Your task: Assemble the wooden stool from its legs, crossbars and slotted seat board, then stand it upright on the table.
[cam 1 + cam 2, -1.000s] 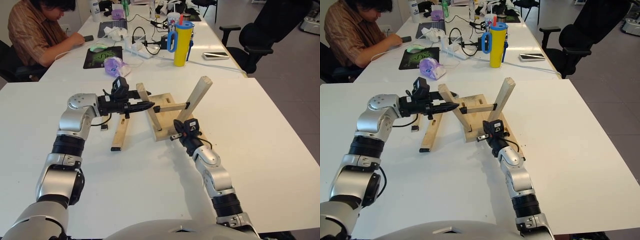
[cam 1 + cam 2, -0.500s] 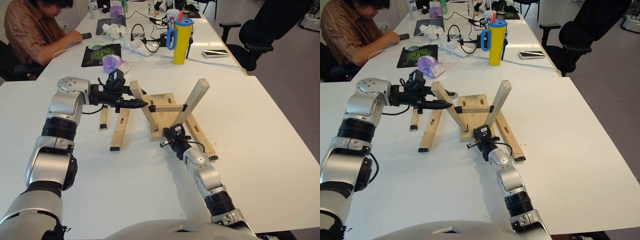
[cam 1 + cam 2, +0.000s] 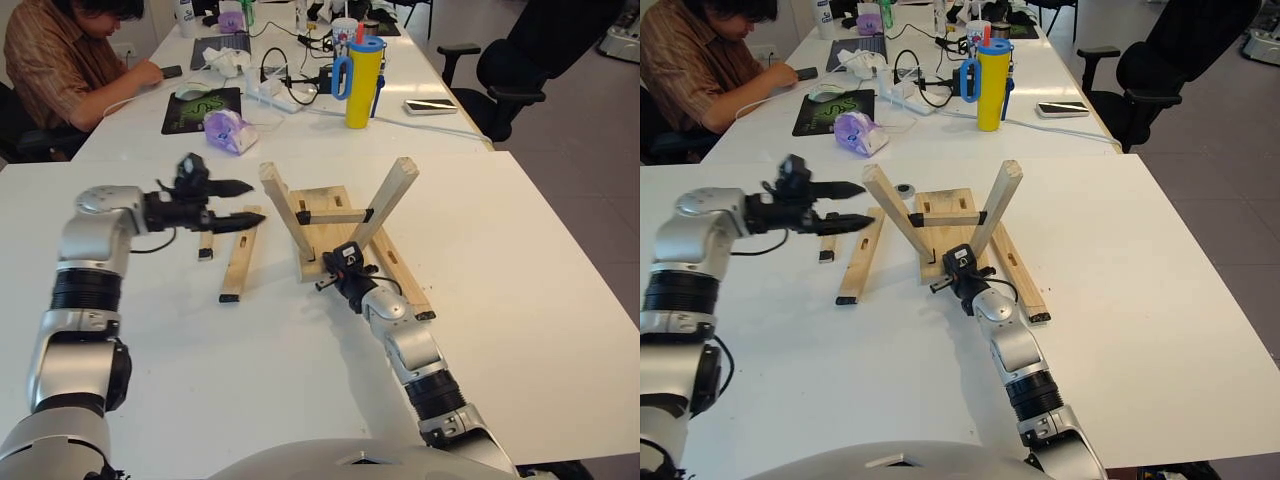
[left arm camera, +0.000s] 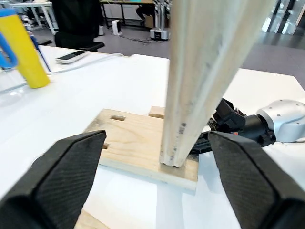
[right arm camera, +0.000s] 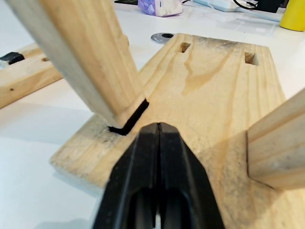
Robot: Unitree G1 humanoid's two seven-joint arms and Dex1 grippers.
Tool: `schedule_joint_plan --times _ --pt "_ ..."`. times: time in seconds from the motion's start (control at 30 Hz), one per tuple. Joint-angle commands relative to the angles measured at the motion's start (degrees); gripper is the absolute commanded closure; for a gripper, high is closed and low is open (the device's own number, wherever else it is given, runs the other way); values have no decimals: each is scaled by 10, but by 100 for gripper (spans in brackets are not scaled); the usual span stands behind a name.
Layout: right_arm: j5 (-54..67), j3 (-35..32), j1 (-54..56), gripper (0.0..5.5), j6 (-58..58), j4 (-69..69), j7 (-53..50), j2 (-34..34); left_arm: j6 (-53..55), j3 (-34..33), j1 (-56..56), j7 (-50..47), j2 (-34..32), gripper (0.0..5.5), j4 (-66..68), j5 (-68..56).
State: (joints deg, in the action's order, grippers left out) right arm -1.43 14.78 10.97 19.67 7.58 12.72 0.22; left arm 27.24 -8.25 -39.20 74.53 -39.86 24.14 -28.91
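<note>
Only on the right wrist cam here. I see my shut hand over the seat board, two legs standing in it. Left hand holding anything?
Observer: No. The left hand is open and empty, just left of the left leg.
Operator: Are the legs braced?
Observer: Yes, a crossbar runs from it to the right leg.
Operator: Any loose parts?
Observer: One loose leg lies flat on the table left of the seat board; a long piece lies along its right side.

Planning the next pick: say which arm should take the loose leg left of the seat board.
Left: the left gripper, open, hovers by that leg; the right gripper sits shut at the seat board.
</note>
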Motion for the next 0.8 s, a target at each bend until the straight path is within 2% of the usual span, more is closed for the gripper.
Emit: schedule_joint_plan --times 0.03,0.13,0.27,0.37,0.43,0.5,0.6,0.7,0.8 --pt "-5 0 -26 550 33 53 8 -15 92 -144 -109 -119 45 212 -71 -175" --pt "-5 4 -24 550 29 61 13 -16 107 -190 -168 -237 102 212 -114 -255" --pt "-6 5 -19 550 24 68 16 -14 95 -171 -173 -348 170 212 -155 -261" --pt "-8 6 -13 550 22 76 11 -9 102 -39 -48 -422 253 212 -130 -153" --pt "-11 7 -7 550 18 86 9 -8 84 93 55 -430 248 212 -105 -38" --pt "-13 6 2 550 15 96 8 -8 63 175 111 -429 237 212 -102 38" --pt "-16 1 7 550 14 106 4 -11 5 156 49 -450 235 212 -109 62" --pt "-17 0 7 550 13 125 4 -12 -59 74 -59 -474 233 212 -122 39" --pt "-17 5 6 550 14 131 5 -11 -62 6 -137 -491 231 212 -196 -17"
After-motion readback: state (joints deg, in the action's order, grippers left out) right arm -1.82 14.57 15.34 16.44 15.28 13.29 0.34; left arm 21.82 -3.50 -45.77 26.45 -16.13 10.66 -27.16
